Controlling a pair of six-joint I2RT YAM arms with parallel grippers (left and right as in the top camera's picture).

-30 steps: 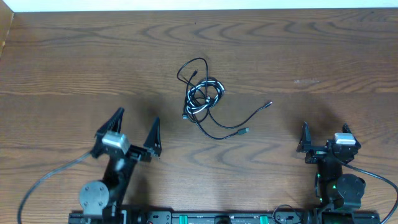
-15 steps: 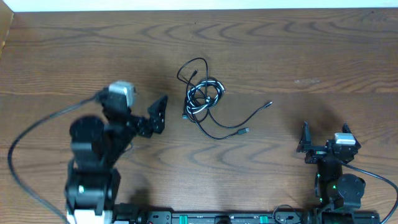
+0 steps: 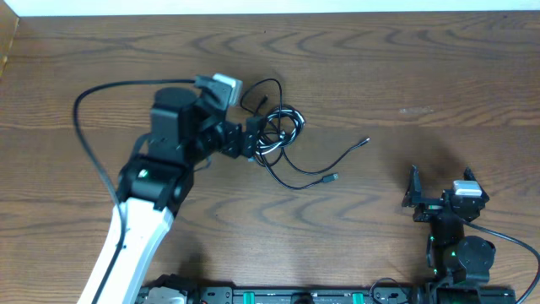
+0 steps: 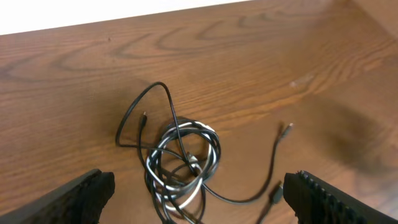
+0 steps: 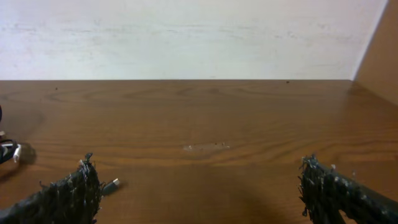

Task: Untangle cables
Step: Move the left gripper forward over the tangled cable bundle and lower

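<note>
The cables (image 3: 277,131) lie tangled in the middle of the table: thin black cords coiled with a white one, and a black loop (image 3: 261,91) sticks out behind. Two black ends trail right to small plugs (image 3: 365,141) (image 3: 333,177). My left gripper (image 3: 253,139) hangs at the tangle's left edge, open. In the left wrist view the cables (image 4: 184,163) lie between and beyond its fingers (image 4: 84,198), which hold nothing. My right gripper (image 3: 442,186) rests open near the front right, well clear of the cords. One plug (image 5: 112,184) shows beside its left finger (image 5: 69,194).
The wooden table (image 3: 405,67) is bare around the tangle. A thick black cord (image 3: 93,160) loops off the left arm over the left side. A pale wall (image 5: 186,37) stands behind the table's far edge.
My left arm has swung from the front left up and to the right, bringing its open gripper to the tangle's left edge. The right arm and the cables have not moved.
</note>
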